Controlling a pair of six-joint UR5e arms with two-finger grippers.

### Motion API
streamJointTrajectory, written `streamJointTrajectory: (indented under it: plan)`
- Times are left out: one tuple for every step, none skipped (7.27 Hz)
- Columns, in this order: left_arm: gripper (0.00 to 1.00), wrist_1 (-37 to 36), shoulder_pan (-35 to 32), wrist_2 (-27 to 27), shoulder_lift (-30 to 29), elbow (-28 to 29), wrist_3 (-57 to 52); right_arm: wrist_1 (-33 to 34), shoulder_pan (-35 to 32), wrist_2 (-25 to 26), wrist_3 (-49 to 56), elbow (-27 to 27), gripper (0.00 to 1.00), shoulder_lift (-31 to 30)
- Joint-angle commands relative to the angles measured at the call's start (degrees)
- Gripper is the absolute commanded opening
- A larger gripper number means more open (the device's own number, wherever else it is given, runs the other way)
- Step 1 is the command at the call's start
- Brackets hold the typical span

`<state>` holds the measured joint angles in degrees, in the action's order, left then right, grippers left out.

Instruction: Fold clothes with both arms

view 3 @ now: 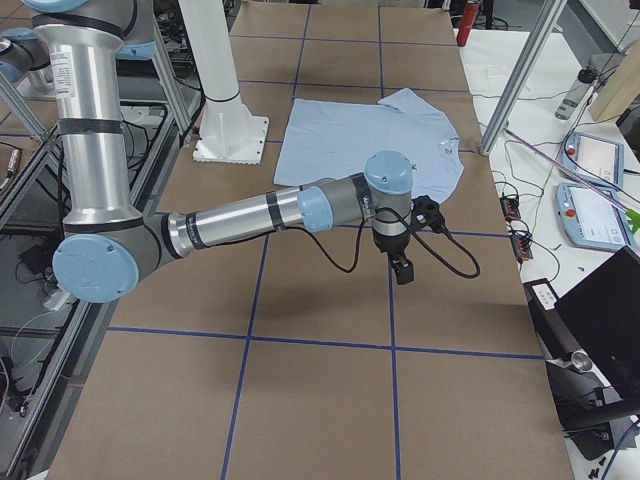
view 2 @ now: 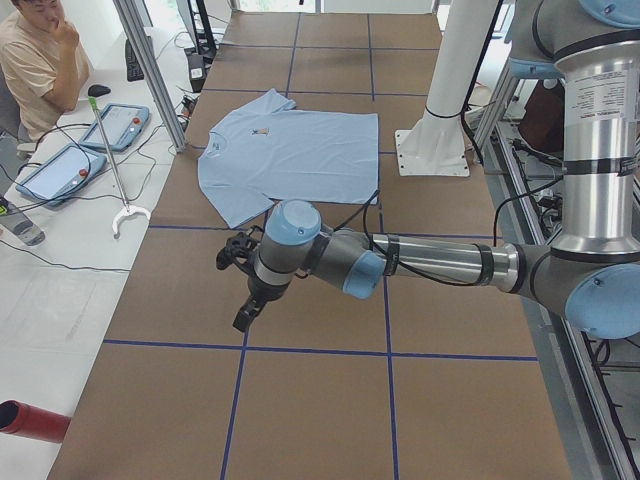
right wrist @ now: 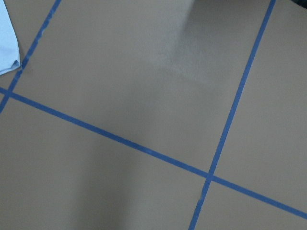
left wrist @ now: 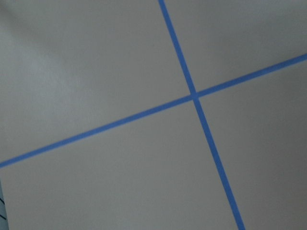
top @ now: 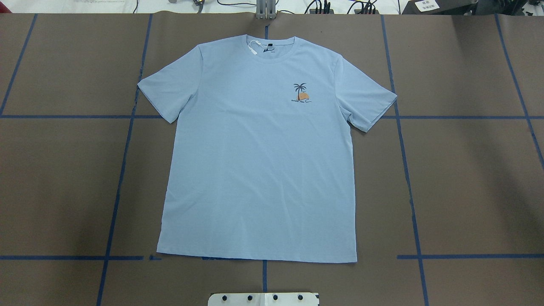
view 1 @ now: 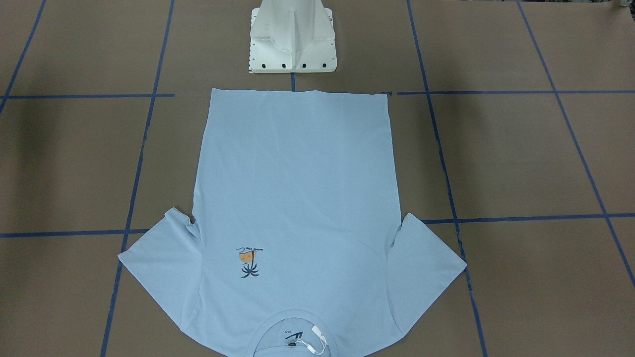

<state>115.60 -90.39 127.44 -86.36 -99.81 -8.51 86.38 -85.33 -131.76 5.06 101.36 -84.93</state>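
The light blue T-shirt (top: 259, 161) lies spread flat and face up on the brown table, collar and white tag (top: 253, 46) on the far side from the robot's base. Its palm print (top: 300, 92) shows on the chest. It also shows in the front view (view 1: 297, 198). In the exterior left view the left arm (view 2: 430, 262) reaches out beside the shirt, and its gripper (view 2: 243, 318) hangs over bare table. The right arm (view 3: 250, 215) does the same in the exterior right view, its gripper (view 3: 403, 272) off the shirt. I cannot tell whether either gripper is open or shut. A sleeve corner (right wrist: 7, 43) shows in the right wrist view.
The white pedestal base (view 1: 292, 39) stands just behind the shirt's hem. Blue tape lines (top: 123, 170) cross the brown table. A person (view 2: 35, 60) sits at a side table with tablets (view 2: 115, 125). A red cylinder (view 2: 30, 420) lies at that table's near end.
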Motion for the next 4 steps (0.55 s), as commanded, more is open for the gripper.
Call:
streamJointTrajectory:
  plan:
    - [1.00,12.94,0.04,0.26,-1.97,3.10,-0.01,-6.62,0.78,-1.99,-0.75,-7.89,1.00,3.27]
    - [1.00,13.59,0.04,0.35,-1.79,3.04,-0.01,-14.58,0.78,-5.05,-0.75,-12.89,1.00,3.98]
    - [1.00,13.68,0.04,0.35,-1.79,3.04,-0.10,-18.14,2.87,-5.52,-3.54,-14.60,1.00,5.29]
    - [1.00,13.68,0.04,0.35,-1.88,3.04,-0.10,-18.70,8.20,-4.30,-16.88,-14.27,1.00,7.91]
